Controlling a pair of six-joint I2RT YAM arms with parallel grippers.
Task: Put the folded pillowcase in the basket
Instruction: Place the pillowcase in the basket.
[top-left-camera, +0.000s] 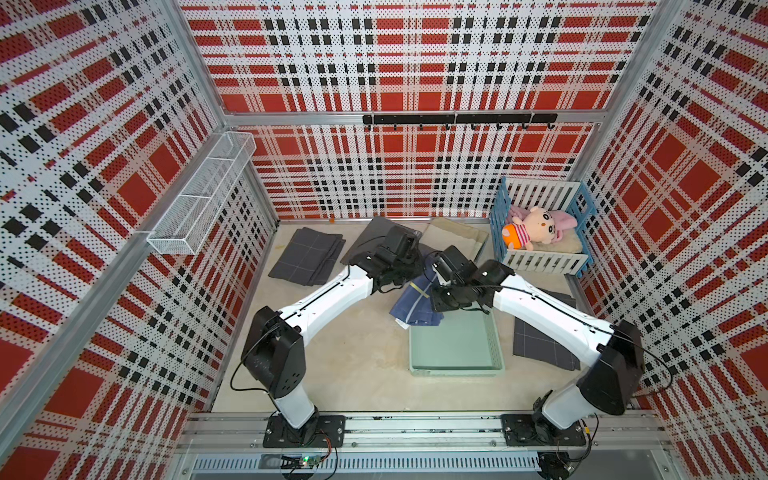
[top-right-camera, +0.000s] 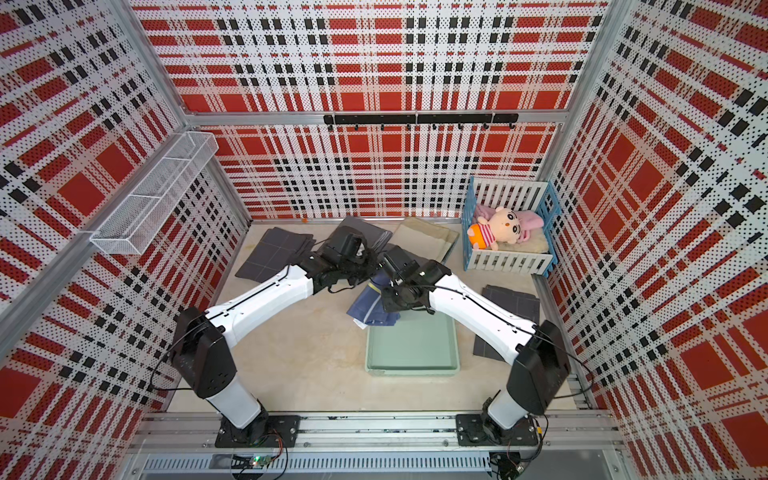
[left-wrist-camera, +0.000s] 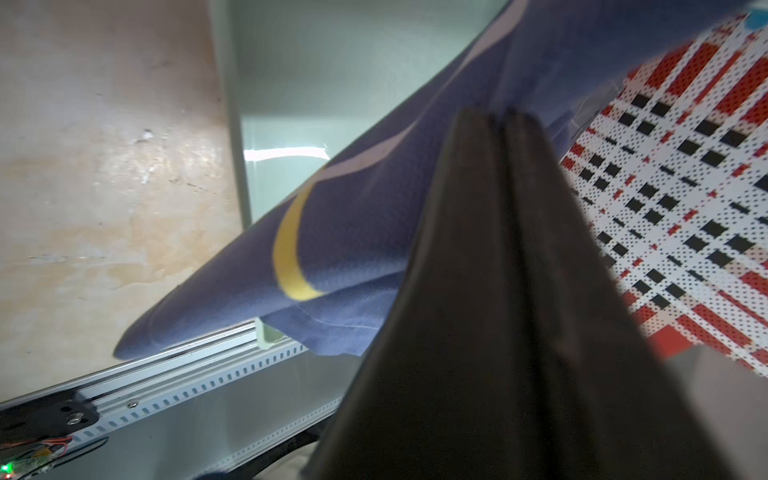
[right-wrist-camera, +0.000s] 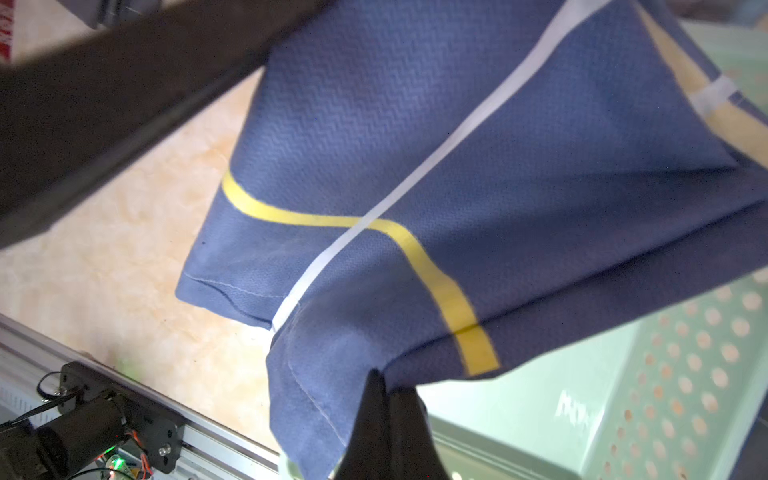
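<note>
1. The blue pillowcase (top-left-camera: 415, 305) hangs lifted over the far corner of the basket (top-left-camera: 457, 370), partly beyond its rim above the surface (top-left-camera: 332, 353).
2. The left pincer (left-wrist-camera: 496, 116) is clamped tight on the pillowcase.
3. The right pincer (right-wrist-camera: 388, 384) is closed, pinching a folded edge.

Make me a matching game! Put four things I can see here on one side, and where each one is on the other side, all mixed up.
1. pillowcase
2. basket
3. plush toy
4. wire shelf

a. in the crib
b. on the wall
c. gripped by the left hand and the right hand
d. mint green, on the table

Pairs: 1-c, 2-d, 3-a, 4-b
</note>
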